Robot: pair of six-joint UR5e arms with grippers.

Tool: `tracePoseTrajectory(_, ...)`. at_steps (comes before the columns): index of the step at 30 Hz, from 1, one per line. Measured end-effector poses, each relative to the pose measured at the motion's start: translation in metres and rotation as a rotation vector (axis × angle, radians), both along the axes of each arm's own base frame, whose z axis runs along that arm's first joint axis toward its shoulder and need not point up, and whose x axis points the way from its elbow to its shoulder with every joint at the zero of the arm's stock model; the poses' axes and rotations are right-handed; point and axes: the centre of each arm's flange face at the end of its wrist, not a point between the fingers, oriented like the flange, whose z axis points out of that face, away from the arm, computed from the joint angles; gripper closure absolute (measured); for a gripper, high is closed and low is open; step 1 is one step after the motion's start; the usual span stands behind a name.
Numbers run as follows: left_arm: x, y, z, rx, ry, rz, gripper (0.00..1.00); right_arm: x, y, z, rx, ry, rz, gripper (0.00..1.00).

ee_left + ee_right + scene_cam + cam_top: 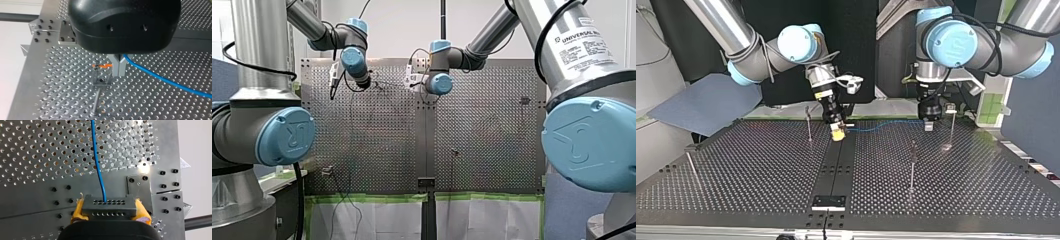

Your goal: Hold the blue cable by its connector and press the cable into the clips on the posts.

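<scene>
Perforated metal table point(761, 165): shiny, densely dotted, with a plain dark strip down the middle. Thin metal posts point(912, 165) stand well apart on it. The blue cable point(881, 127), smooth and round, sags slightly between our two claws near the top view's far edge. Our right gripper point(837, 133) clamps the connector point(109, 206), a dark block with rows of holes, between worn yellow pads point(78, 210). Our left gripper point(118, 73), its grey metal fingers narrowed, pinches the cable just beside a post's clip point(100, 81).

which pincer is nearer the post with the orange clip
Left. My left pincer, shut on the blue cable, sits right beside the post with the orange clip; my right pincer is farther along the cable, shut on the connector.
</scene>
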Motion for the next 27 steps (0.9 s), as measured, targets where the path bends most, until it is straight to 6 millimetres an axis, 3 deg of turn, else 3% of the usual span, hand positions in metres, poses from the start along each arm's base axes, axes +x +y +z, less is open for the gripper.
tracePoseTrajectory(9,0.007,0.004,-0.001,-0.004,-0.006,0.002,0.98,0.004,-0.002,0.004,-0.008,-0.005,0.015,1.00)
tracePoseTrajectory(17,0.020,0.003,0.003,-0.021,-0.019,0.007,0.98,0.018,-0.008,-0.009,0.005,0.009,0.023,1.00)
tracePoseTrajectory(23,0.031,0.002,0.017,-0.047,-0.050,0.018,0.98,0.023,-0.014,0.002,-0.009,-0.005,0.023,1.00)
tracePoseTrajectory(27,0.038,0.002,0.009,-0.047,-0.036,0.029,0.98,0.023,-0.018,0.006,-0.014,-0.010,0.019,1.00)
